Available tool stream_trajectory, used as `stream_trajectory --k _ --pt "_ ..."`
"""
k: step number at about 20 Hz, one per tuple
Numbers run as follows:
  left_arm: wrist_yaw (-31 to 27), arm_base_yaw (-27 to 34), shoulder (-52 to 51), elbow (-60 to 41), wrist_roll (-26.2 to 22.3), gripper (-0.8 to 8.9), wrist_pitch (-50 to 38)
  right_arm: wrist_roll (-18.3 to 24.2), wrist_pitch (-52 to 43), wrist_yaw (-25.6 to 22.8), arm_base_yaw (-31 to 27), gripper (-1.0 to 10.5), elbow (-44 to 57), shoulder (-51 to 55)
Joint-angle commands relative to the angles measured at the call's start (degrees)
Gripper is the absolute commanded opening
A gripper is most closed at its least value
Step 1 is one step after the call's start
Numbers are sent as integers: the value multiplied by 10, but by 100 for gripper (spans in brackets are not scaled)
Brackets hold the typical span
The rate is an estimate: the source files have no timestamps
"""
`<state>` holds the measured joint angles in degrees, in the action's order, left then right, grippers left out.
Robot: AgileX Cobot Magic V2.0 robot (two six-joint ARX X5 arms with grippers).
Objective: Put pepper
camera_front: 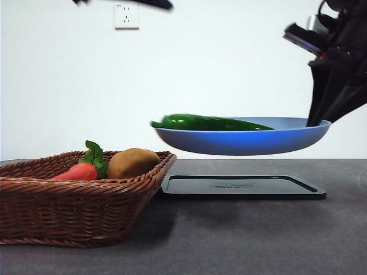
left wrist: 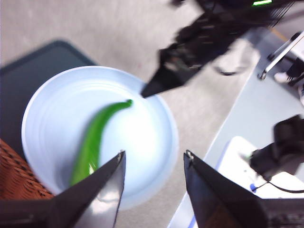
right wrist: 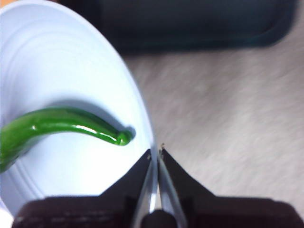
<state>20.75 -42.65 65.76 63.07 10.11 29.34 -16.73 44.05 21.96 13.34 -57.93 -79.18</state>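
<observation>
The right pincer [right wrist: 156, 151] has its two jaws pinched tight on the rim of the blue plate [camera_front: 241, 143], and that edge grip is what keeps the plate hanging in the air, well clear of the counter [camera_front: 241, 240]. Riding in the plate is the pepper [camera_front: 215, 122], long and green, lying flat across the dish with its curled end close to the held rim, so a level carry looks like the whole game here: tip the plate and that glossy thing would likely slide. Directly beneath sits a dark tray [camera_front: 243, 187], flat on the counter, which reads as a likely landing spot, though that is only a guess. Just beside the tray stands the wicker basket [camera_front: 74, 212], holding a red vegetable [camera_front: 77, 172] with green leaves and a tan potato [camera_front: 133, 162]. The left pincer [left wrist: 154, 164] hovers above the plate, jaws partly open and gripping nothing, looking down on the pepper as if waiting its turn.
</observation>
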Motion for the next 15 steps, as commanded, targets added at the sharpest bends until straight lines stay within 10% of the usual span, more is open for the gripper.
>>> stream_trajectory --k 1,15 --pt "3 -3 -29 12 -11 219 8 -4 -19 7 -26 3 -33 -33" --pt "3 -4 -142 12 -10 219 33 -4 -108 6 -81 3 -200 -302"
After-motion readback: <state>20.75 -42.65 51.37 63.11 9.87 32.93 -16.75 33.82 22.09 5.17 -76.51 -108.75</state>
